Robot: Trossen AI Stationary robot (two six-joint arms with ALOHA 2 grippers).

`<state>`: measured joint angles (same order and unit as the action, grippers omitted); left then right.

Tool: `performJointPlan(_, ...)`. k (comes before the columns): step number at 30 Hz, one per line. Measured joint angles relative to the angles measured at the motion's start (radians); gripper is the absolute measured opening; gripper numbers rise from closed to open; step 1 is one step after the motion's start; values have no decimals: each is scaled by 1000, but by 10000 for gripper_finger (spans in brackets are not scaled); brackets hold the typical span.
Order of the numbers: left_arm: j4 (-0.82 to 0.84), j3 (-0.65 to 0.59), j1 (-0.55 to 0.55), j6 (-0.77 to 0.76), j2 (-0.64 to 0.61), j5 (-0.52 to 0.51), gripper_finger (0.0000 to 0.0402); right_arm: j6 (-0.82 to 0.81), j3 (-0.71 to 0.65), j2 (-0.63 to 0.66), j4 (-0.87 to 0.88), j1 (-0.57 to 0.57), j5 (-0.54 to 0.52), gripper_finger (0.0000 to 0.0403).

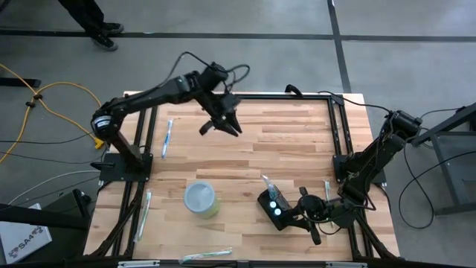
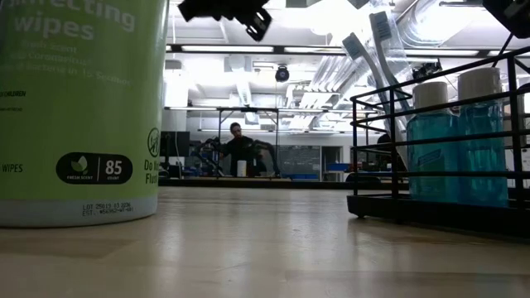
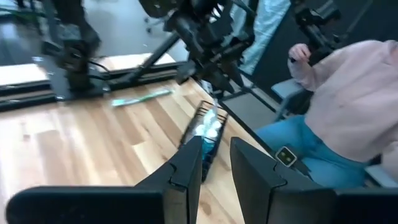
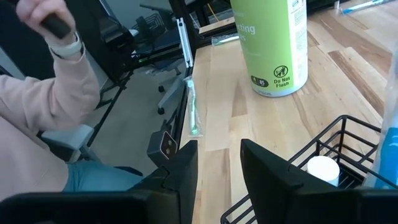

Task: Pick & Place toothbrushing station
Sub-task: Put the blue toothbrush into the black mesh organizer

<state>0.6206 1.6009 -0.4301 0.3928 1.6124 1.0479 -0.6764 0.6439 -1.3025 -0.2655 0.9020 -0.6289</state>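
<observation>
**Station Ungripped, Pick Not Yet Made**

Wooden tabletop [image 1: 297,141] under a dark frame, grey floor all round. Toothbrushing station [image 1: 272,205], a black wire rack with blue bottles and a toothbrush in it, standing near the table's front edge, right of the green wipes canister [image 1: 201,199]. Right gripper [image 1: 301,216] raised, higher than the rack, jaws partly apart, nothing between them. Left gripper [image 1: 221,123] raised over the far middle of the table, well apart from the rack, jaws narrowly parted and likewise empty.

Judged from this: rest of the approach, grasp, lift and placing all left to do. No drop-off spot marked anywhere in sight.

From above, whole layout plus loose toothbrushes [image 1: 167,138] near the edges, but little of the finger gaps. From the right wrist, gap plainly bare and the rack's corner close by. From table height, rack flat on the wood, bottles upright, right gripper's fingers unseen. From both wrists, a seated person [image 3: 348,93] in a pink sleeve beside the table, absent from the overhead view.
</observation>
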Motion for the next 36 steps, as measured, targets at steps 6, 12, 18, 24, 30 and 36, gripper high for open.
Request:
performJointPlan(6, 86, 0, -66, -53, -104, -178, 80, 25, 0, 0, 0, 0, 0, 113)
performJointPlan(12, 211, 0, -113, -164, -205, -373, 80, 27, 0, 0, 0, -1, 0, 113)
performJointPlan(18, 356, 0, -118, -301, -281, -670, 80, 27, 0, 0, 2, -1, 0, 113)
performJointPlan(24, 419, 0, -89, -442, -326, -923, 80, 25, 0, 0, 14, -1, 3, 113)
performJointPlan(30, 556, 0, -48, -467, -322, -950, 80, 20, 0, 0, 31, -1, 3, 113)
performJointPlan(36, 666, -2, -4, -543, -277, -960, 80, 19, 0, 0, 31, -1, 3, 113)
